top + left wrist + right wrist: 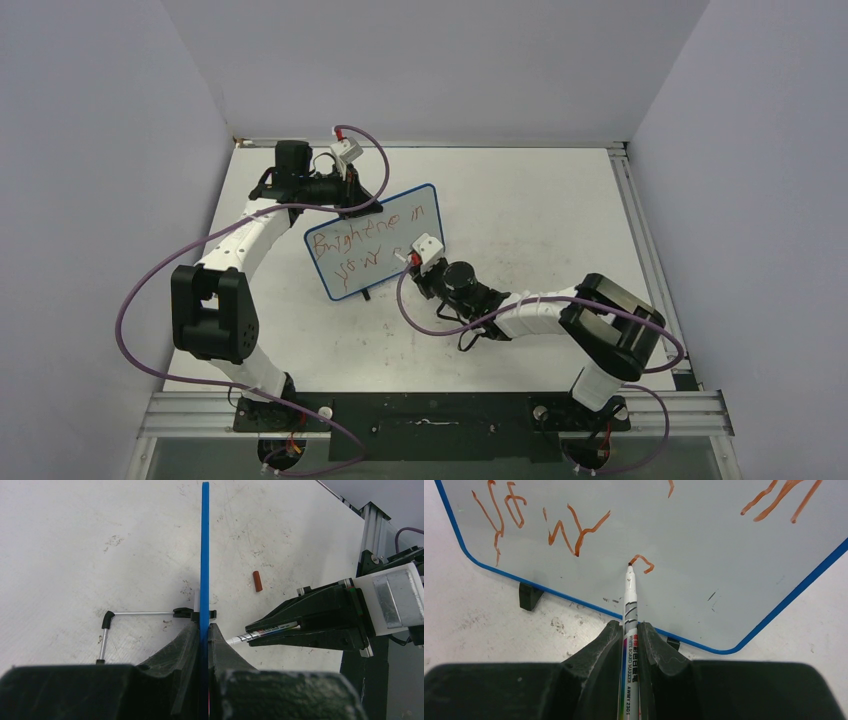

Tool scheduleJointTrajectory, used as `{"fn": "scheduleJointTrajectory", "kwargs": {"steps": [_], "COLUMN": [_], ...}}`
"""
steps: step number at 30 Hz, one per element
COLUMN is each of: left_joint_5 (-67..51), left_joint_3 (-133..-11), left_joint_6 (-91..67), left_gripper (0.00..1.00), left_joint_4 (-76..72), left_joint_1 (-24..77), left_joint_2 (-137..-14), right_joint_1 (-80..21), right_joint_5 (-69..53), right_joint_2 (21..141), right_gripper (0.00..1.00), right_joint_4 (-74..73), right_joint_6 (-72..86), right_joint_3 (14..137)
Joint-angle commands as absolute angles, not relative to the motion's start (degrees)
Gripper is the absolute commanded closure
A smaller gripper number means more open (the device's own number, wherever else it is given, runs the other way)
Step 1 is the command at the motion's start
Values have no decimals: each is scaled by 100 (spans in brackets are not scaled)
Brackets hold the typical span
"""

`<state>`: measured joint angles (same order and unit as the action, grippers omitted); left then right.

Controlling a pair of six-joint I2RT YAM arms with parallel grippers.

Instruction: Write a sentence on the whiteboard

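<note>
Right at the marker point(630, 610): its dark tip is touching the board at the start of a small red hooked stroke point(643, 563). The barrel is white with printed lettering and runs straight back between the fingers of the right gripper point(628, 628), which are pressed together on it with no gap on either side. In the left wrist view the same marker point(265, 631) pokes out of that gripper's black fingers, angled in towards the board's face.

The whiteboard point(724, 580) stands tilted on the table point(75, 540), with a thin blue frame, rounded corners and a small black foot point(530, 596) under its lower edge. The sentence point(368, 236) sits on it in red, two lines, reading roughly "Brightene in" above "your". The marker is working just to the right of that second line.

The left gripper point(204, 628) is clamped on the board's rim. Its wrist camera sees the blue frame edge-on as a vertical strip, pinched tight between the two dark fingers. From the top view that arm reaches the far left part of the table and takes the board at its upper edge, while the right arm comes in from the near right.

On the table in front of the board lies a small red cap point(257, 581), well apart from both grippers. A thin silver support leg point(106, 630) with black ends rests on the table behind the board.
</note>
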<state>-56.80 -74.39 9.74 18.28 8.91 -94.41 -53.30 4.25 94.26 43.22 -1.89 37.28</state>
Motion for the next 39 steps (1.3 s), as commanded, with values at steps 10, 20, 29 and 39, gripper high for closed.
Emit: {"fn": "scheduleJointTrajectory", "kwargs": {"steps": [10,20,29,39], "left_joint_5": [-5651,-5659,-5660,-5660], "left_joint_3": [-7206,-7206,-7193,-7182], "left_joint_6": [1041,1045,1045,1031], "left_gripper": [100,100,100,100], "left_joint_4": [2733,2732,2728,2707], "left_joint_1": [992,993,992,990], "left_joint_2": [-9484,-9457,-9430,-9396], "right_joint_1": [-5352,-5303,-5291,-5394], "right_joint_5": [979,1302,1475,1178], "right_joint_2": [9499,9428,9360,9062], "right_gripper": [95,95,95,95], "right_joint_4": [4388,4294,4299,4450], "right_joint_6": [-9,-18,0,-62], "right_joint_3": [3729,3692,3590,3492]}}
